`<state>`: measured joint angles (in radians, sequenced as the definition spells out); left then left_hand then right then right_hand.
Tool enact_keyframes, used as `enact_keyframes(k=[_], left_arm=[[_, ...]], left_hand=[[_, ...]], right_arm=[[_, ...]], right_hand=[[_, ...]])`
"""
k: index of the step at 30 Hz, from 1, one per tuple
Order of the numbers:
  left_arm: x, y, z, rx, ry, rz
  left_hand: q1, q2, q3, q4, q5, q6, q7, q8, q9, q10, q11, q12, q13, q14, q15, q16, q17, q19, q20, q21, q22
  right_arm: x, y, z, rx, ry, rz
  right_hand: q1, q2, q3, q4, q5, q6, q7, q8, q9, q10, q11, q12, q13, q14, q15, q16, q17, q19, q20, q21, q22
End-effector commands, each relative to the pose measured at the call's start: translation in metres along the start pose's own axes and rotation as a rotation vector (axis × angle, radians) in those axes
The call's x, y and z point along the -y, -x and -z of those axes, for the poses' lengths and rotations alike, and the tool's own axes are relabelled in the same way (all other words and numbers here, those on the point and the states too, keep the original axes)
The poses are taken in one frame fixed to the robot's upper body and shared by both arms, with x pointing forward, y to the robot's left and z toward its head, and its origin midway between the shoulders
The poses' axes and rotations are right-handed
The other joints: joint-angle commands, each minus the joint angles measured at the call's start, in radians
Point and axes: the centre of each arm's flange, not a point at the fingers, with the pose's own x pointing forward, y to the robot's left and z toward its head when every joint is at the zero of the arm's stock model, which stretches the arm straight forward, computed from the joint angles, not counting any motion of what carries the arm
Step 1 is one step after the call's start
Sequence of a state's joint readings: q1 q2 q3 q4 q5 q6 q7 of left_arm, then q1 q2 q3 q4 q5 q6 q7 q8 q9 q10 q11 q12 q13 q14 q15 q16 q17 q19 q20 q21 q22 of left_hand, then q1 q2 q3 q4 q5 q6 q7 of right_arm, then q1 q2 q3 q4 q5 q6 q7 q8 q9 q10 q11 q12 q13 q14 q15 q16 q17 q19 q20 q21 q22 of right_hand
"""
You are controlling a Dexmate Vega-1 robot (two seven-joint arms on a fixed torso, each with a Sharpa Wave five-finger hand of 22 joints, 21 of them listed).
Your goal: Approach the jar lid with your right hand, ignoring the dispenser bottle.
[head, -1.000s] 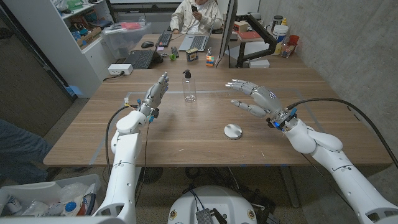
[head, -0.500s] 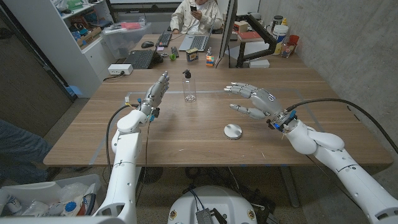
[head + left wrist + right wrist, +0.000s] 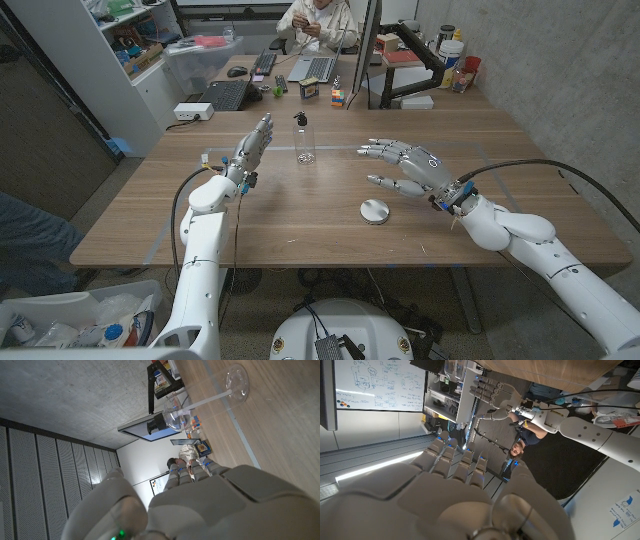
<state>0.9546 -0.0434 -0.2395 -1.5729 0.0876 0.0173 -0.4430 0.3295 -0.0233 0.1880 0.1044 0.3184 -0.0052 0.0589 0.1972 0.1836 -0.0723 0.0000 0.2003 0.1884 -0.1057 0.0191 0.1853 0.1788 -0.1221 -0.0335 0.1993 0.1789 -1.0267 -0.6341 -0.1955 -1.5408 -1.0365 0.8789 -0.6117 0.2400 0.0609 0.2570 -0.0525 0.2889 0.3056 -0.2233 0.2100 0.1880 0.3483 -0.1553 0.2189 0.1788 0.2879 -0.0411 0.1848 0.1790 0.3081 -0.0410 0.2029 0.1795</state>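
One right hand (image 3: 412, 166), fingers apart, now lower and nearer the jar lid (image 3: 374, 211); left hand (image 3: 250, 150) unmoved, fingers together. Wooden tabletop (image 3: 300, 225); office desks beyond.

White glossy arms, grey segmented left hand (image 3: 253, 147), right hand (image 3: 412, 165), black cables

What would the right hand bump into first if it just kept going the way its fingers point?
Probably the dispenser bottle. The right hand points across the table towards it, passing behind the jar lid, though height is hard to judge.
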Motion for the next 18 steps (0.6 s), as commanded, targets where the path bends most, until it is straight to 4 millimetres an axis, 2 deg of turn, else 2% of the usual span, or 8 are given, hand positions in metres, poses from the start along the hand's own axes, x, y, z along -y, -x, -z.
enact_keyframes(k=[1, 18], left_arm=[[0.0006, 0.0013, -0.0031, 0.005, -0.004, 0.004], [0.0035, 0.0037, -0.0031, -0.001, -0.008, 0.01]], left_hand=[[0.003, 0.005, -0.004, -0.002, 0.001, 0.002, 0.004, 0.002, 0.005, -0.007, -0.002, 0.002, 0.002, -0.008, 0.0, 0.003, 0.006, -0.011, -0.006, 0.001, 0.003], [0.004, 0.007, -0.007, -0.003, 0.0, 0.002, 0.004, 0.002, 0.005, -0.007, -0.002, 0.002, 0.002, -0.008, 0.0, 0.003, 0.006, -0.012, -0.005, 0.001, 0.003]], right_arm=[[-0.0083, -0.0006, -0.0056, 0.015, 0.011, -0.041], [-0.0176, -0.0011, -0.0089, 0.028, 0.015, -0.083]], right_hand=[[-0.005, 0.001, 0.002, -0.003, 0.007, 0.007, 0.002, -0.007, 0.004, 0.001, 0.005, 0.0, 0.006, 0.006, -0.103, 0.0, 0.003, 0.004, 0.001, -0.003, 0.001], [-0.005, 0.003, 0.003, -0.005, 0.01, 0.007, 0.002, -0.009, 0.005, -0.001, 0.01, -0.002, 0.006, 0.003, -0.096, -0.001, 0.003, 0.002, 0.013, -0.004, 0.001]])
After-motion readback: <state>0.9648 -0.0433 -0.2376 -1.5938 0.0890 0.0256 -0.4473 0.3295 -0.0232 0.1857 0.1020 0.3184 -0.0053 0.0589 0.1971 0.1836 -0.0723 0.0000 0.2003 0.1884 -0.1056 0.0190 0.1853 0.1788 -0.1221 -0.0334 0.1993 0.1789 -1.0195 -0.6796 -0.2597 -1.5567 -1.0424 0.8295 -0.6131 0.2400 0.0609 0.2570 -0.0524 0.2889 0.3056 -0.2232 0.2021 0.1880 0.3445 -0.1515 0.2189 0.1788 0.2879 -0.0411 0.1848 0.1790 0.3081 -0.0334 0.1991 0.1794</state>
